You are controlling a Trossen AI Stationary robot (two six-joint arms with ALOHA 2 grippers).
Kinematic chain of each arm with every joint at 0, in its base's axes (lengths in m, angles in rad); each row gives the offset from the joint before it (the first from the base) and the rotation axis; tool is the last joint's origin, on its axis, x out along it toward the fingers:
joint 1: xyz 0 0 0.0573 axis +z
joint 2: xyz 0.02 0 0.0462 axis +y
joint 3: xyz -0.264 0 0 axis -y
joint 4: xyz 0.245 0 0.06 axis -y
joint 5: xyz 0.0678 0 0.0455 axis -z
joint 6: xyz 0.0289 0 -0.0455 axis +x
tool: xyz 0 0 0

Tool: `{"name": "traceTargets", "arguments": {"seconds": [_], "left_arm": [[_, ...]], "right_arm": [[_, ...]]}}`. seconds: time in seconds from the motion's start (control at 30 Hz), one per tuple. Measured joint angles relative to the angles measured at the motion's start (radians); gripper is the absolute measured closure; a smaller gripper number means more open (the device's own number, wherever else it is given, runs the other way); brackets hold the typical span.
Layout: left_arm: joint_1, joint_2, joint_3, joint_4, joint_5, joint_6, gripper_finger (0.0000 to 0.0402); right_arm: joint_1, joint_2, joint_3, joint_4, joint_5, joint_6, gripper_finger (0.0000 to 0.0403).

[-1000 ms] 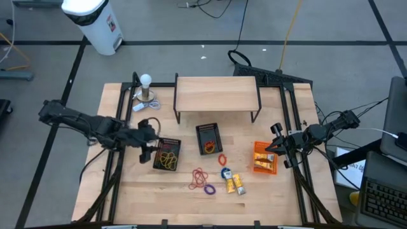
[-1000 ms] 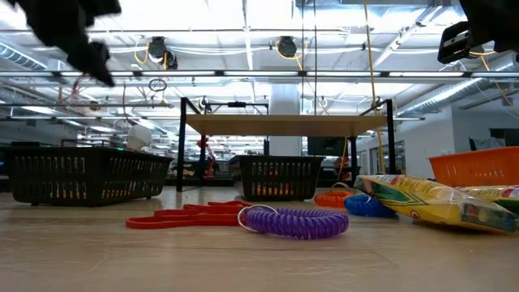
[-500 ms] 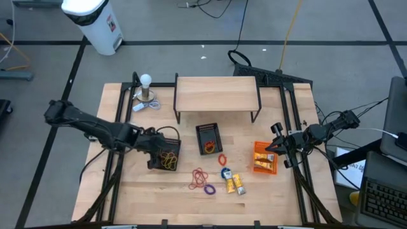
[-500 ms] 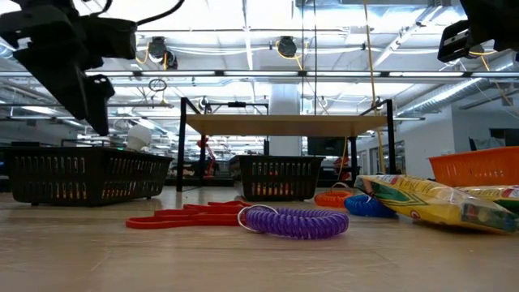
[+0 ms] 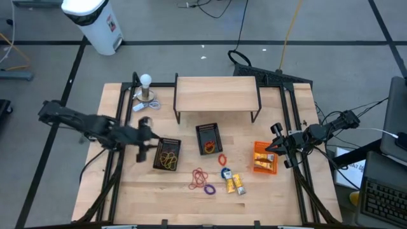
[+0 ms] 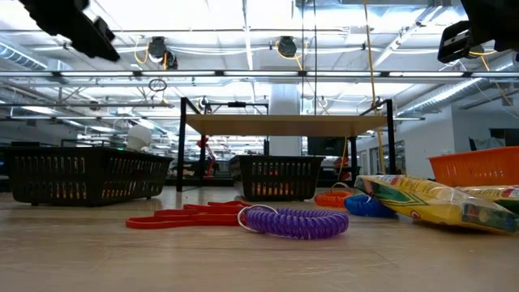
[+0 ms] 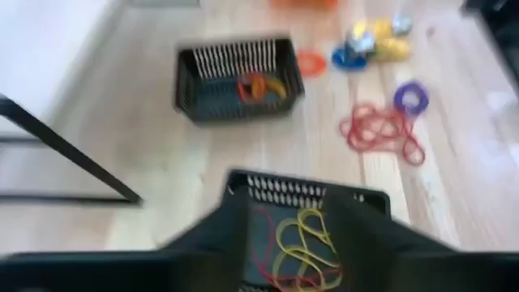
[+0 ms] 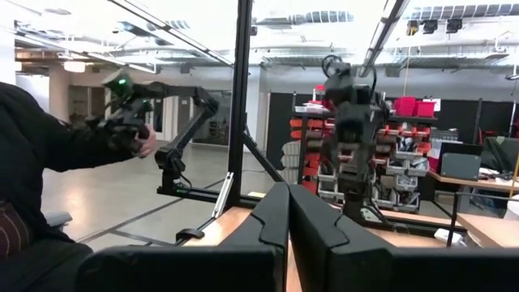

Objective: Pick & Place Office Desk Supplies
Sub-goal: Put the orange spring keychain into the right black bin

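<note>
Loose office desk supplies lie on the wooden table: red rubber bands, a purple coil, an orange band, a blue item and yellow packets. A black basket holds yellow and red bands. My left gripper hangs open and empty above the table just left of that basket; the left wrist view shows its fingers apart. My right gripper waits shut by the orange basket, raised off the table.
A second black basket with a few bands stands mid-table. A wooden shelf on black legs spans the far side. A white ball on a metal stand is at the far left. Bare wood lies along the near edge.
My left gripper swung right and down over the left black basket, then drew back toward the table's left edge and rose. In the low view it now sits at the top left corner. The right arm kept still.
</note>
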Motion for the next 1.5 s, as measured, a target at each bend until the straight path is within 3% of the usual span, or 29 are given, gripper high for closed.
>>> {"name": "traceTargets", "arguments": {"seconds": [0.07, 0.13, 0.33, 0.63, 0.83, 1.0, 1.2, 1.5], "left_arm": [[0.012, -0.088, -0.028, 0.012, -0.032, 0.032, 0.0337], [0.028, -0.174, -0.079, 0.090, -0.060, 0.039, 0.0383], [0.041, -0.390, -0.318, 0.431, -0.069, 0.082, 0.0398], [0.041, -0.499, -0.618, 0.736, -0.097, 0.124, 0.0400], [0.041, -0.497, -0.696, 0.791, -0.096, 0.087, 0.0400], [0.041, -0.498, -0.694, 0.772, -0.096, 0.078, 0.0399], [0.041, -0.498, -0.694, 0.768, -0.096, 0.063, 0.0399], [0.041, -0.497, -0.694, 0.765, -0.096, 0.060, 0.0386]], "right_arm": [[0.000, 0.000, 0.000, 0.000, 0.003, -0.001, 0.0403], [0.000, 0.000, 0.000, 0.000, 0.002, -0.001, 0.0403], [0.000, 0.000, 0.000, 0.002, 0.003, 0.005, 0.0403], [0.000, 0.000, 0.000, 0.001, 0.051, 0.023, 0.0403], [0.000, 0.013, 0.000, 0.001, 0.066, 0.022, 0.0403], [0.000, 0.045, 0.014, 0.009, 0.201, 0.023, 0.0403], [0.000, 0.249, 0.185, -0.086, 0.312, 0.053, 0.0403], [-0.011, 0.778, 0.654, -0.492, 0.368, 0.208, 0.0403]]}}
